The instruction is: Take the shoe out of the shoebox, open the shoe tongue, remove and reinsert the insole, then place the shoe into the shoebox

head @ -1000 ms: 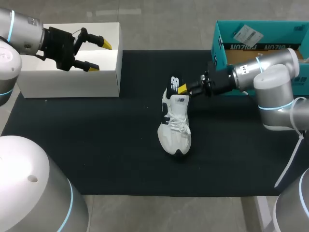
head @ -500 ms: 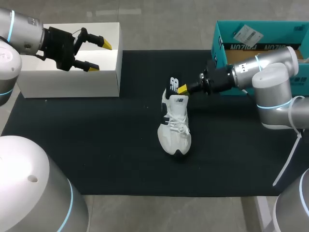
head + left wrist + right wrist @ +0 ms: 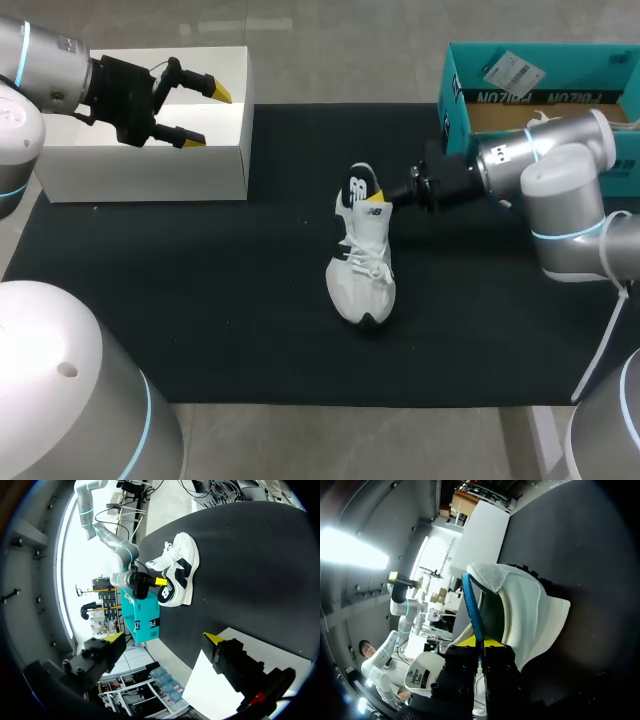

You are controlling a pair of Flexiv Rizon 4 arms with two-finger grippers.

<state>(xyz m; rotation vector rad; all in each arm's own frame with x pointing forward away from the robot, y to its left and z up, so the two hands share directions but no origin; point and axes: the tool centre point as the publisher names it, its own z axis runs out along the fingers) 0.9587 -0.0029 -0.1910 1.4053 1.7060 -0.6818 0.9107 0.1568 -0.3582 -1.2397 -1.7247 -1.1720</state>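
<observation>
A white sneaker (image 3: 362,270) with black trim lies on the black mat, toe toward the table's front. My right gripper (image 3: 378,194) is at its heel opening, shut on the insole (image 3: 360,188), whose black logo end sticks up out of the shoe. In the right wrist view the insole's thin blue edge (image 3: 472,615) runs between the closed fingers (image 3: 470,641), with the shoe's white collar (image 3: 530,615) just ahead. My left gripper (image 3: 200,115) hangs open over the white box (image 3: 140,165), holding nothing. The left wrist view shows the sneaker (image 3: 180,565) far ahead of that open gripper (image 3: 165,639).
A teal shoebox (image 3: 540,70) stands at the back right, behind my right arm. The white box occupies the back left corner. The black mat (image 3: 200,300) covers the table around the shoe.
My right gripper closed on the insole at the heel opening. The insole's upright end has shifted slightly toward the front, and the right arm has moved a little with it. The left arm stayed still.
</observation>
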